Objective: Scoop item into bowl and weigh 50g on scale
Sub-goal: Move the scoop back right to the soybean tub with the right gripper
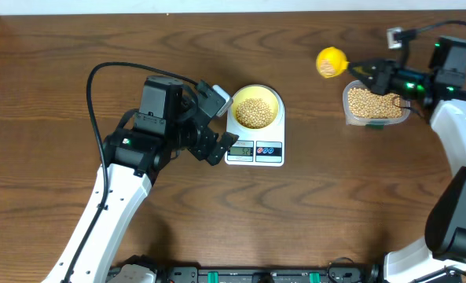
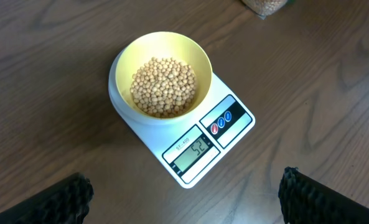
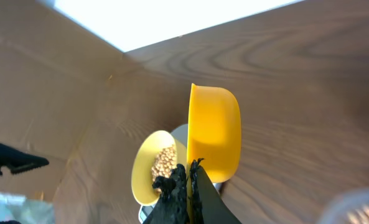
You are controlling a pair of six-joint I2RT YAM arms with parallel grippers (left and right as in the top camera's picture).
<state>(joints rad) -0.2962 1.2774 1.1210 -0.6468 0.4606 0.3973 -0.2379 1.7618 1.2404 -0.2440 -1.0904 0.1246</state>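
The pale-yellow bowl [image 1: 255, 108] sits on the white scale [image 1: 255, 149], filled with tan beans [image 1: 254, 112]. In the left wrist view the bowl [image 2: 162, 46], beans [image 2: 163, 87] and scale [image 2: 224, 134] show clearly; the display reads about 52. My left gripper [image 1: 215, 124] is open and empty just left of the scale, its fingertips [image 2: 184, 196] wide apart. My right gripper [image 1: 374, 76] is shut on the handle of the bright yellow scoop [image 1: 331, 62], held above the table left of the clear container. The scoop [image 3: 214, 134] shows in the right wrist view, with my left gripper and the bowl [image 3: 148, 171] behind.
A clear rectangular plastic container [image 1: 376, 105] with more beans stands at the right. The wooden table [image 1: 60, 47] spreads all round. Cables trail from both arms.
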